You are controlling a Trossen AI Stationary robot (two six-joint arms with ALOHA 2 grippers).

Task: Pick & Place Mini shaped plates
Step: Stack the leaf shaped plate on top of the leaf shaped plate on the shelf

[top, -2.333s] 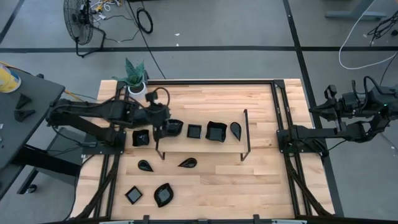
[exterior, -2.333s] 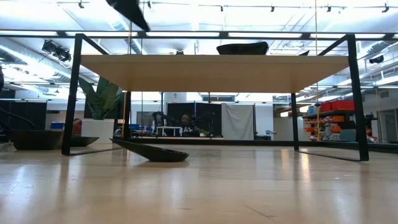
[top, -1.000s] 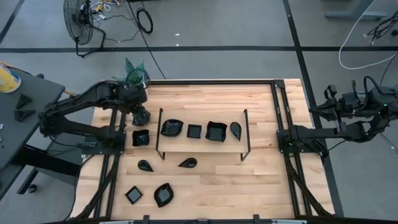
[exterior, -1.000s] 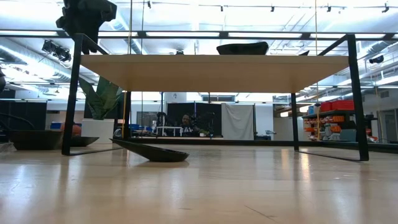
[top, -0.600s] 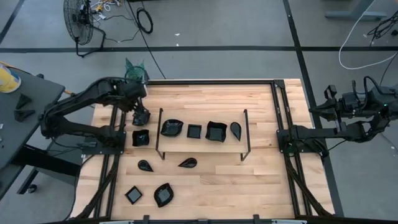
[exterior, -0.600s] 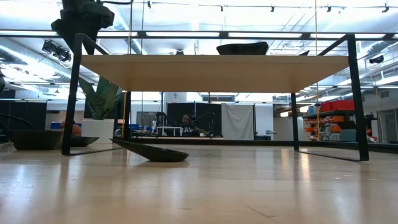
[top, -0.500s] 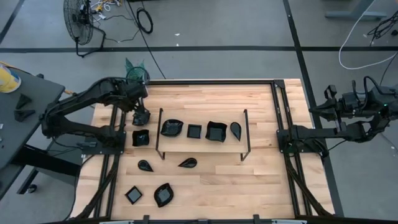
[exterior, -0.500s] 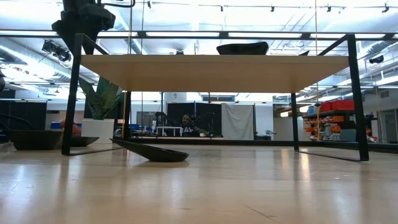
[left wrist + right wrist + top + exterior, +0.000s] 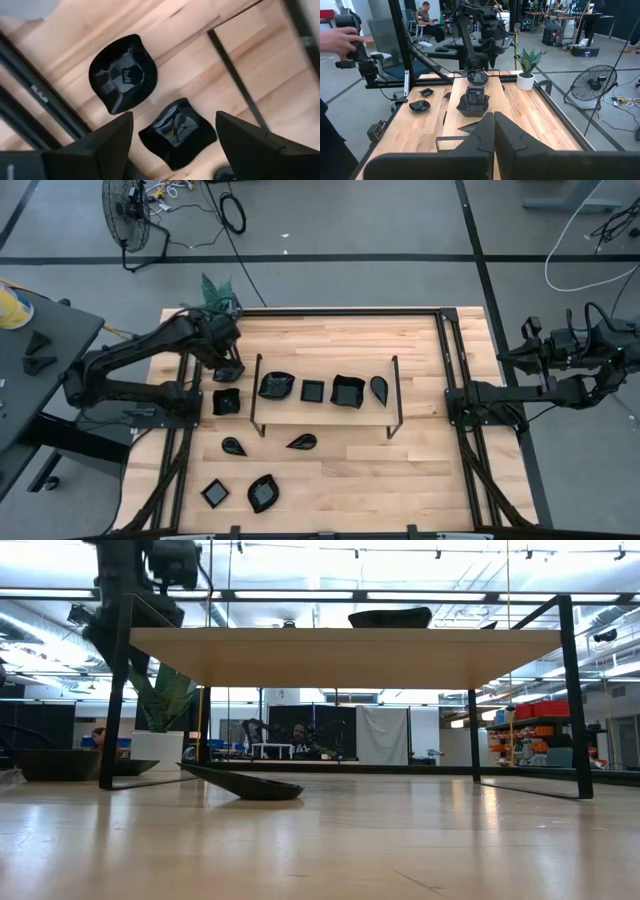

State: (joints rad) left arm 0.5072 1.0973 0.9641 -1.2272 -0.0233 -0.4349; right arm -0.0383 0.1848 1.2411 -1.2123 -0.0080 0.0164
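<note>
1. Your left hand [image 9: 230, 370] hangs over the table's [image 9: 340, 480] left rear part with its fingers [image 9: 107, 142] spread wide and nothing between them.
2. Just below that hand, in the left wrist view, lie two mini shaped plates: a wavy square plate [image 9: 177, 131] between the fingertips and a rounded plate [image 9: 123, 74] higher in the picture, close together but apart. No finger touches either one.
3. In the high view the plate nearest the left hand is the rounded plate right under it, outside the left leg of the thin black rack [image 9: 258, 395].
4. Four plates stand in a row on the wooden shelf [image 9: 325, 408] held in the rack: a wavy plate [image 9: 276, 385], a small square plate [image 9: 313, 391], a larger square plate [image 9: 347, 391] and a teardrop plate [image 9: 379, 388].
5. Nearer the table's front lie two teardrop plates [image 9: 234, 445] [image 9: 301, 442], and near the front-left corner a small square plate [image 9: 214, 494] beside a leaf plate [image 9: 263, 493].
6. All plates look empty; you can read no writing on any of them.
7. A white pot with a green plant [image 9: 218, 297] stands at the table's rear-left corner, behind the left arm.
8. Your right hand [image 9: 508, 354] waits off the table's right edge, its fingers [image 9: 512, 137] pressed together and holding nothing.
9. In the right wrist view a person's hand [image 9: 342, 40] shows at the picture's edge, beyond the table.
</note>
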